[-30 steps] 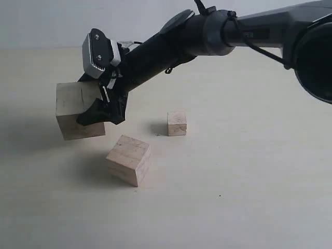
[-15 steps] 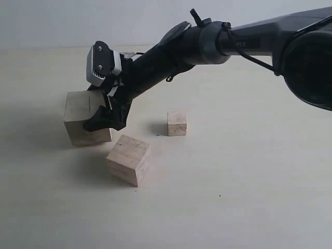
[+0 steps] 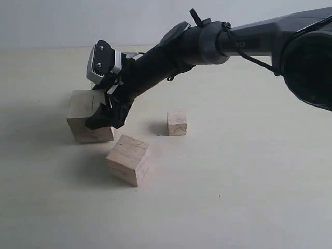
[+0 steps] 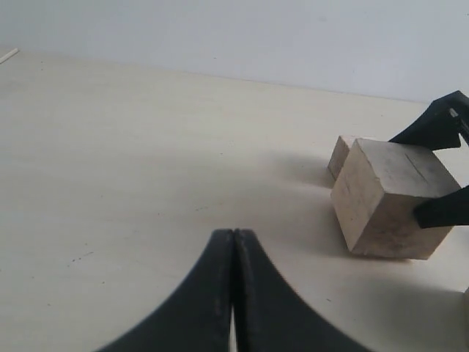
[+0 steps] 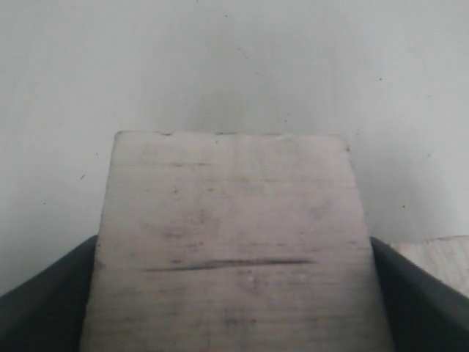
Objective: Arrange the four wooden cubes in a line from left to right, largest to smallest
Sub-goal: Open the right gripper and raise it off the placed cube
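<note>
Currently the right gripper [image 3: 96,111] is clamping the largest cube [image 3: 78,120] between its black fingers [image 3: 106,116] — the cube is sitting on the table [image 3: 233,207], toward its left edge. Just beside it, nearer the front edge, the medium cube [image 3: 128,160] is lying turned corner-on. A smaller cube [image 3: 177,123] is standing apart, toward the middle. Another cube [image 4: 339,155] is peeking out from behind the largest one. The left gripper [image 4: 233,293] is hanging well above the table — tips pressed together, gripping nothing.

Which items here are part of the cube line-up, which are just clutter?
Job: largest cube, clamped in right gripper; mid cube; small cube; fourth cube, mostly hidden behind the largest.
Clutter: none seen; just table and shut left gripper.
</note>
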`<state>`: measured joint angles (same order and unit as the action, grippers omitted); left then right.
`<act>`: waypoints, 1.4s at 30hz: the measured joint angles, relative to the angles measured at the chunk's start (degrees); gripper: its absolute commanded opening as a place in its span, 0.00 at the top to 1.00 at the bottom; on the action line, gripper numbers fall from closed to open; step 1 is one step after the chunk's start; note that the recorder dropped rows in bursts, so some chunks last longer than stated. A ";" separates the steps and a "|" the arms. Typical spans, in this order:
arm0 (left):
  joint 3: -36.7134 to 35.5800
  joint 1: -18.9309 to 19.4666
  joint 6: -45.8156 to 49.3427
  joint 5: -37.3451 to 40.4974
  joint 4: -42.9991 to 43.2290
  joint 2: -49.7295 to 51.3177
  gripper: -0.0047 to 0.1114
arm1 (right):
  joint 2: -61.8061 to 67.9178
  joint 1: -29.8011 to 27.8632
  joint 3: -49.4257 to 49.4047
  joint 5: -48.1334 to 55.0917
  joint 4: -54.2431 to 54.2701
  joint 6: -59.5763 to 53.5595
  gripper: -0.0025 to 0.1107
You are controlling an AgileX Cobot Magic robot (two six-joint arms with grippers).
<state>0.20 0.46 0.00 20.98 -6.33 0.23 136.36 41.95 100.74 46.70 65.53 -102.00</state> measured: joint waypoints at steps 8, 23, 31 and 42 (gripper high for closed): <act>0.00 0.00 0.00 0.00 0.00 0.00 0.96 | 0.86 0.00 0.00 0.01 -2.16 3.56 0.97; 0.00 0.00 0.00 0.00 0.00 0.00 0.96 | 0.86 0.00 0.12 0.61 -2.29 7.03 0.18; 0.00 0.00 0.00 0.00 0.00 0.00 0.96 | 0.40 0.00 0.12 1.16 -2.58 10.87 0.17; 0.00 0.00 0.00 0.00 0.00 0.00 0.96 | -7.97 0.00 0.12 1.28 -8.86 17.46 0.20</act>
<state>0.20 0.46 0.00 20.98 -6.33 0.23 128.39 41.95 100.86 47.98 56.67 -84.54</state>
